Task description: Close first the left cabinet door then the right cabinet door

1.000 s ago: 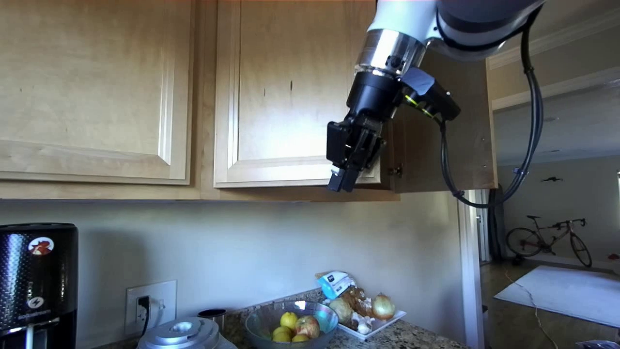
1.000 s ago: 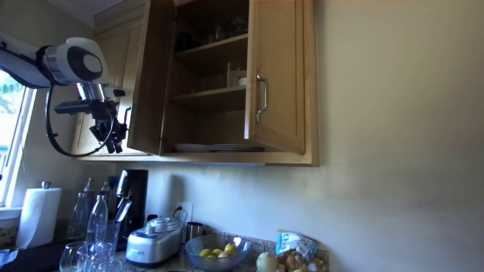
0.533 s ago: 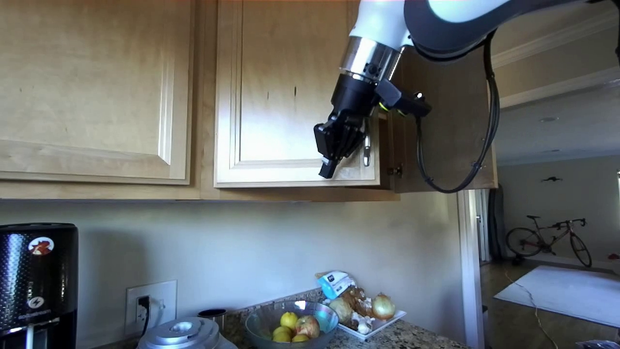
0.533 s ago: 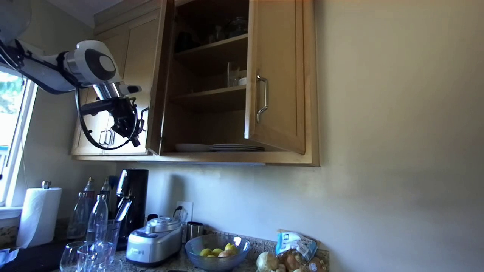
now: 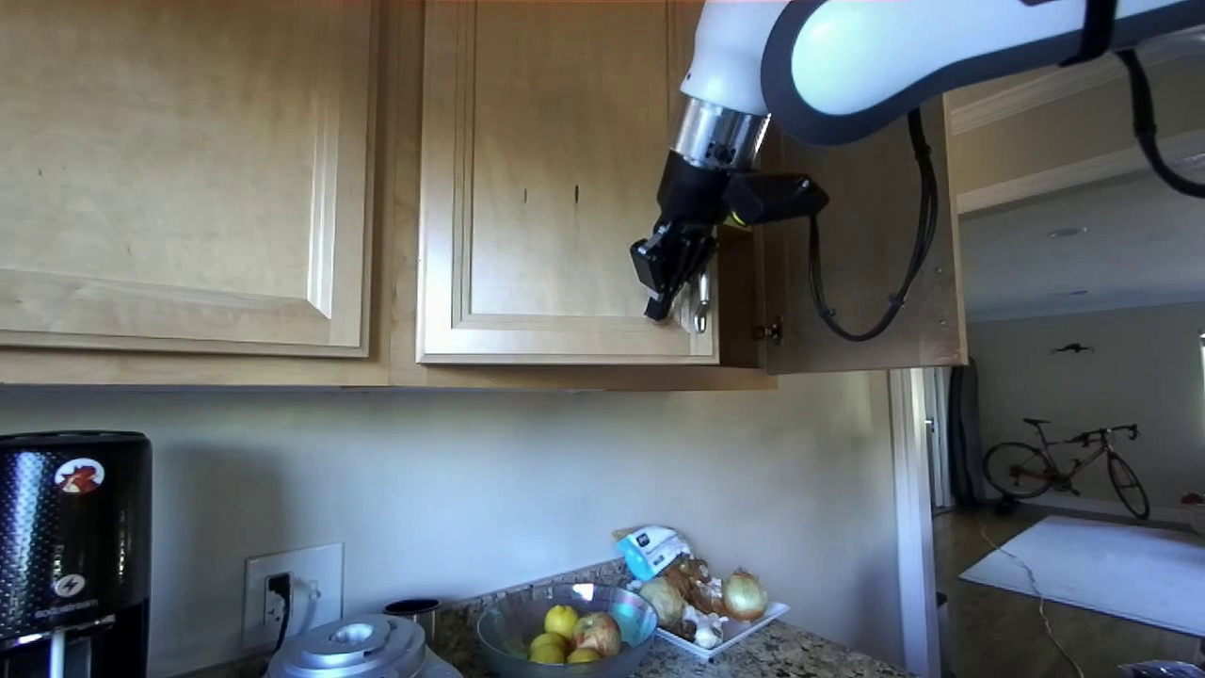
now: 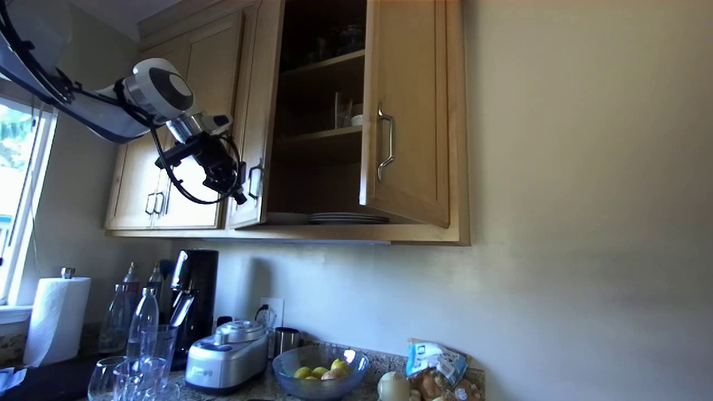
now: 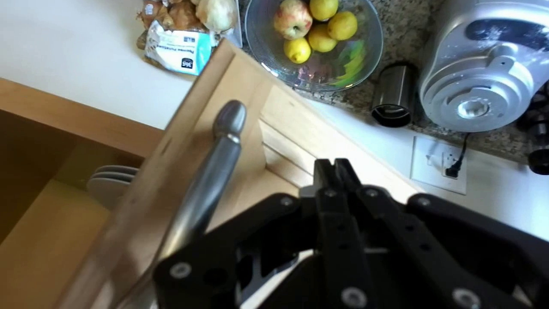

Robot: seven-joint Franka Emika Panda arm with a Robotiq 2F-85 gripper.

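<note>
The left cabinet door, a light maple panel, shows in both exterior views (image 5: 565, 188) (image 6: 254, 94) and the wrist view (image 7: 244, 90). It stands partly open. Its silver bar handle (image 6: 255, 181) shows in the wrist view (image 7: 206, 176) to the left of my fingers. My gripper (image 5: 657, 309) is shut and empty, at the door's outer face beside the handle; it also shows in an exterior view (image 6: 239, 199) and the wrist view (image 7: 333, 165). Exact contact is hard to tell. The right cabinet door (image 6: 412, 122) stands open; its inner side shows in an exterior view (image 5: 866, 264).
Plates (image 6: 348, 218) and glassware (image 6: 343, 110) sit on the shelves between the doors. Below stand a glass fruit bowl (image 5: 565, 631), a silver appliance (image 6: 228, 353), a coffee machine (image 5: 75, 556) and a tray of onions (image 5: 744, 631). A closed wooden door (image 5: 179, 179) is at the left.
The left cabinet door has swung inward; its outer face now shows where its inner side showed before. My gripper has moved toward the cabinet along with it. The right door has not moved.
</note>
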